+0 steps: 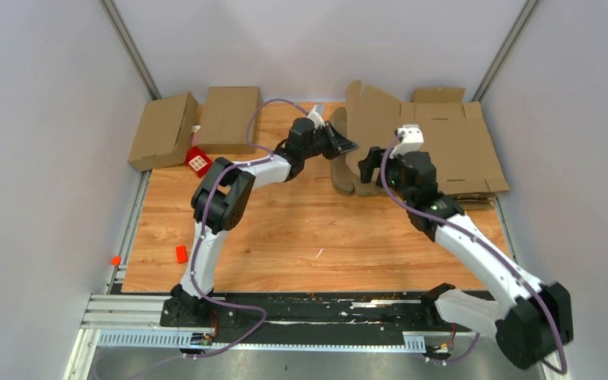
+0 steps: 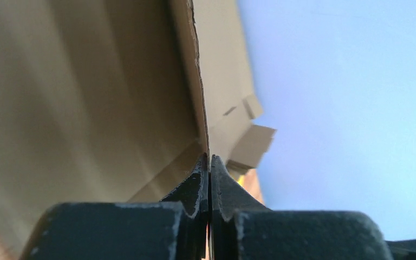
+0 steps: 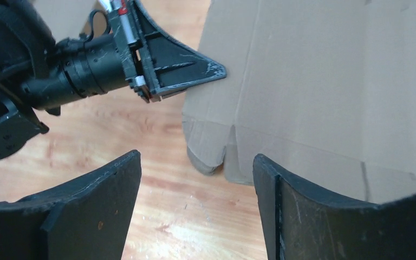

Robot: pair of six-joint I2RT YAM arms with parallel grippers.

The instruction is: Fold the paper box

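My left claw [image 1: 349, 146] [image 2: 209, 162] is closed tight, its two black fingers pressed together with no gap. In the left wrist view the thin raised edge of the flat brown cardboard box blank [image 1: 435, 138] [image 2: 86, 97] runs straight down into the seam between the tips, so I read it as pinching that edge. The right wrist view agrees: the left claw's pointed tip [image 3: 216, 70] meets the left border of the box blank [image 3: 314, 81], just above its small notched bottom flaps. My right claw [image 1: 369, 165] [image 3: 195, 162] stands wide open with nothing between its fingers. It hangs over bare wood of the light wooden bench [image 1: 301, 229] and the near edge of the blank, and I see no contact. The left arm is stretched far forward and angled right, forearm almost level. The right arm reaches forward and inward from the right, wrist turned towards the left claw. The blank lies at the back right of the bench, partly opened, its left panel lifted.
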